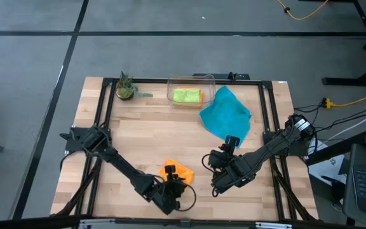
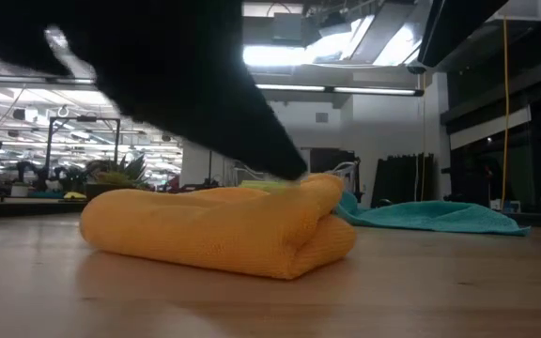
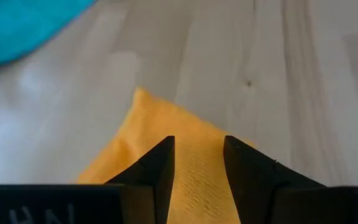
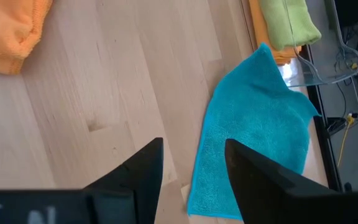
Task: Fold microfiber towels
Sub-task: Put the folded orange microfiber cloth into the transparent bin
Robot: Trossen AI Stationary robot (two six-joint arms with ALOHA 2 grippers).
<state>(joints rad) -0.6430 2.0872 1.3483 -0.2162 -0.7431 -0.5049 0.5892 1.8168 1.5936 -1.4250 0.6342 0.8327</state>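
Left end effector [image 3: 197, 163] hovers part-open, empty, over the folded orange towel [image 1: 176, 171]; right end effector [image 4: 193, 163], likewise empty, should next grip the teal towel [image 1: 226, 113] squarely by a corner.

A small potted plant [image 1: 125, 86] stands beside a clear plastic bin [image 1: 210, 81].
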